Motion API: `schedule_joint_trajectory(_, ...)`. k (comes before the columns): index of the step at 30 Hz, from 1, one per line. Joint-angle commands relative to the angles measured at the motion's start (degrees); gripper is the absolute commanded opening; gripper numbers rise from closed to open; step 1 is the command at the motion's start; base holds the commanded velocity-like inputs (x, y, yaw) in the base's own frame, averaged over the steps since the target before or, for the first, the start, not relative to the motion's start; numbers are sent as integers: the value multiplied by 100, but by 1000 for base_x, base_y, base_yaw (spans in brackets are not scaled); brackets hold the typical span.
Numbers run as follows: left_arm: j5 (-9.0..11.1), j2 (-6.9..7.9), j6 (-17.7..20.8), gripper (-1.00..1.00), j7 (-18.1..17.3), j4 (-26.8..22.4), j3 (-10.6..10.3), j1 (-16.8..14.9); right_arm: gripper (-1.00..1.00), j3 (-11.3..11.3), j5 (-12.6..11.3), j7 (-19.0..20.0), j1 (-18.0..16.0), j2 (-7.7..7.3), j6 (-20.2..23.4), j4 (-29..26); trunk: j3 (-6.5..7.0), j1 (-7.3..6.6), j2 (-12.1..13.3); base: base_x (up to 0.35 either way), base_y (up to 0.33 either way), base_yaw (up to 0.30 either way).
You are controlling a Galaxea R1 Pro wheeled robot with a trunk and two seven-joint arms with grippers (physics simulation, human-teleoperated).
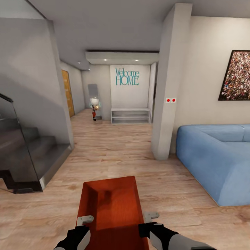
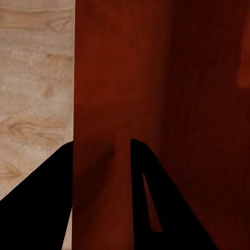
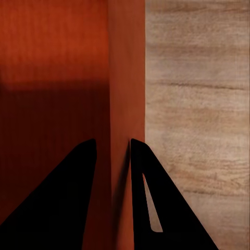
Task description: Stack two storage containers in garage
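Observation:
One orange-red storage container hangs low in front of me over the living room's light wood planks, its open top facing up. My left gripper is shut on its left wall, and my right gripper is shut on its right wall. In the left wrist view the left gripper straddles the ribbed wall of the container. The right wrist view has the right gripper pinching the thin wall of the container. The garage and its floor are out of view.
A blue sofa stands to the right beside a white pillar. Dark stairs with a glass panel sit on the left. A hallway runs ahead to a white bench under a "Welcome HOME" sign, with a wooden door at its left.

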Motion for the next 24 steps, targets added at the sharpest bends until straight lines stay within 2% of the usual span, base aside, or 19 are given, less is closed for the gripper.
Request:
schedule_joint_trajectory(1,238,21,-12,-100,-28,1,-182,5,-100,-171,57,28,-13,-6,13,-227,-7,3,-4,341,84,0)
schedule_joint_trajectory(24,238,13,-12,-100,-28,1,-182,5,-100,-171,57,28,-13,-6,16,-227,-7,3,-4,341,85,0)
